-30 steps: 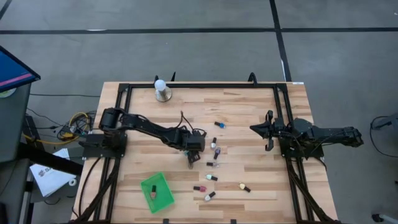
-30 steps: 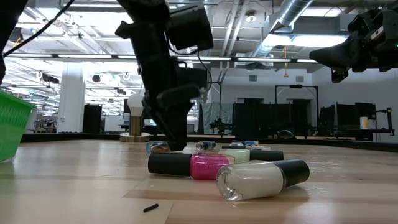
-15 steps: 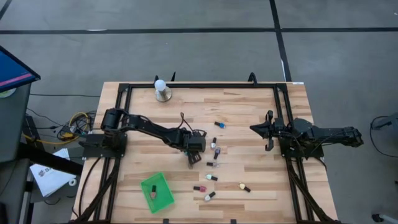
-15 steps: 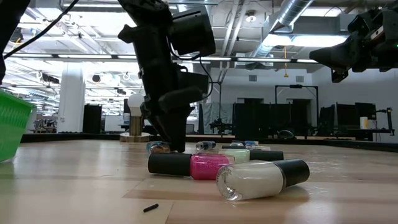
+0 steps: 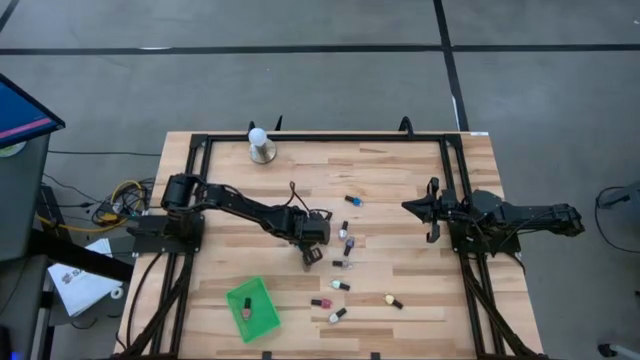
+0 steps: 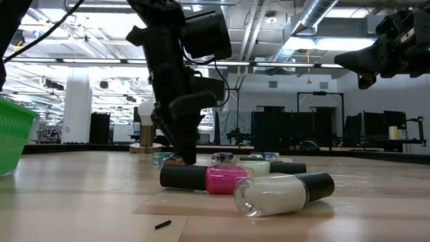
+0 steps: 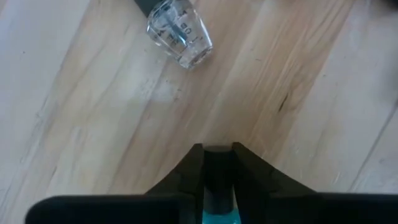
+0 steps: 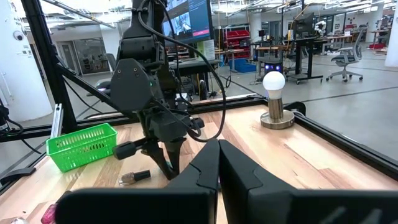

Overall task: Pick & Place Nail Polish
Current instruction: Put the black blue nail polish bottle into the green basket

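Note:
Several tiny nail polish bottles lie scattered on the wooden table right of centre, among them a pink one (image 6: 208, 179), a cream one (image 6: 282, 193) and a clear one (image 7: 179, 37). My left gripper (image 5: 310, 256) reaches down at the left edge of this scatter and is shut on a teal bottle (image 6: 163, 158). My right gripper (image 5: 432, 222) waits shut above the table's right side, away from the bottles. My left gripper pinches the teal bottle between its two fingers, which come from above and point down. The dark cap (image 7: 217, 183) fills the gap between the fingertips, and the teal glass (image 7: 217, 218) shows behind it, nearer the palm. In the low view the bottle is down at table level.
A green basket (image 5: 252, 308) stands near the front left. A white ball-topped round stand (image 5: 261, 145) is at the far edge. More bottles (image 5: 343, 265) (image 5: 350, 243) lie right of my left gripper, and toward the front (image 5: 337, 316), (image 5: 393, 301). A black frame (image 5: 330, 137) rims the table.
My left gripper has stayed over the same spot and its fingers have drawn together onto the teal bottle, taking hold of it. The bottle remains down at the table. The other bottles have not moved.

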Robot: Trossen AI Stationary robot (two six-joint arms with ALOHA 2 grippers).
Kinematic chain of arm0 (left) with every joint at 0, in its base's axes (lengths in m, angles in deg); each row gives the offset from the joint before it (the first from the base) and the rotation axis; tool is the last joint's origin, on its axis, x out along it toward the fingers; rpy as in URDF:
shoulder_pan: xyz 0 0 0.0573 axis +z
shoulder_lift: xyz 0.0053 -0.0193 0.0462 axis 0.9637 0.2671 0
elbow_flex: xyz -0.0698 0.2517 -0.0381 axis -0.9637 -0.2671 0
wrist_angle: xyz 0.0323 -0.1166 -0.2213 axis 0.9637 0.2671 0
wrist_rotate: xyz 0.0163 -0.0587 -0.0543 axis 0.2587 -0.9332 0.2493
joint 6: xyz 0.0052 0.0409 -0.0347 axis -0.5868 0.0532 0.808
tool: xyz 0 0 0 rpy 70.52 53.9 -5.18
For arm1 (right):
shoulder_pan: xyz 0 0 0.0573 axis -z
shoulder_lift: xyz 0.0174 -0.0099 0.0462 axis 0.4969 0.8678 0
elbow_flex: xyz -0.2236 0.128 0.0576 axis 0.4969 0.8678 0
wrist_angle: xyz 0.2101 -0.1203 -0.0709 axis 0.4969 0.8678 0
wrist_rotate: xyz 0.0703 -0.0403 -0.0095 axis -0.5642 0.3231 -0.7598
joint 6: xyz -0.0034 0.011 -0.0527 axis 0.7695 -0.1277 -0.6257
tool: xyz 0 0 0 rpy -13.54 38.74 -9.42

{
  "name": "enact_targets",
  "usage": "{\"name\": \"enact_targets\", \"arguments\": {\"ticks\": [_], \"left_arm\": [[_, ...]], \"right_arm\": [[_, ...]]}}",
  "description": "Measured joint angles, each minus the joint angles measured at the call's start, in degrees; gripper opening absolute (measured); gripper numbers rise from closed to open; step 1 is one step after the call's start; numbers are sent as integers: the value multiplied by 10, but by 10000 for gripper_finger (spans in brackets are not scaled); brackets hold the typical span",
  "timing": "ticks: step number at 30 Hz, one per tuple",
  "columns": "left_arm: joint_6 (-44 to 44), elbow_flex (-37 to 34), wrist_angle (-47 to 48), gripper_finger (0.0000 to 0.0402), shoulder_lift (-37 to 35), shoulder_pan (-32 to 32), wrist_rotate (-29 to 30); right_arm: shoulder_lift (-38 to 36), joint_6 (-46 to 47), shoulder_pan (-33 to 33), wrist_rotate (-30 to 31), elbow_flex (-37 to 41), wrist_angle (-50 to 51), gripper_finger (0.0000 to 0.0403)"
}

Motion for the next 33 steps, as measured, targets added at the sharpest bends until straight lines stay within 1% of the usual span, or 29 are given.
{"name": "enact_targets", "arguments": {"ticks": [3, 5, 7, 10, 12, 16, 20, 24, 28, 33], "left_arm": [[-1, -2, 8, 46, -12, 3, -1], [-2, -7, 38, 46, -29, 7, -1], [-1, -7, 40, 46, -50, 12, 1], [-1, -4, 75, 46, -100, 15, -2], [-3, -5, 96, 46, -132, 11, -14], [-20, -3, 129, 46, -221, -14, -49], [-21, -3, 143, 46, -300, -66, -64], [-20, -2, 145, 46, -352, -146, -69], [-32, -2, 143, 47, -364, -234, -62], [-32, -2, 141, 47, -332, -322, -59]], "right_arm": [[0, 0, 0, 0, 0, 0, 0], [0, 0, 0, 0, 0, 0, 0], [0, 0, 0, 0, 0, 0, 0], [0, 0, 0, 0, 0, 0, 0], [0, 0, 0, 0, 0, 0, 0], [0, 0, 0, 0, 0, 0, 0], [0, 0, 0, 0, 0, 0, 0], [0, 0, 0, 0, 0, 0, 0], [0, 0, 0, 0, 0, 0, 0], [0, 0, 0, 0, 0, 0, 0]]}}
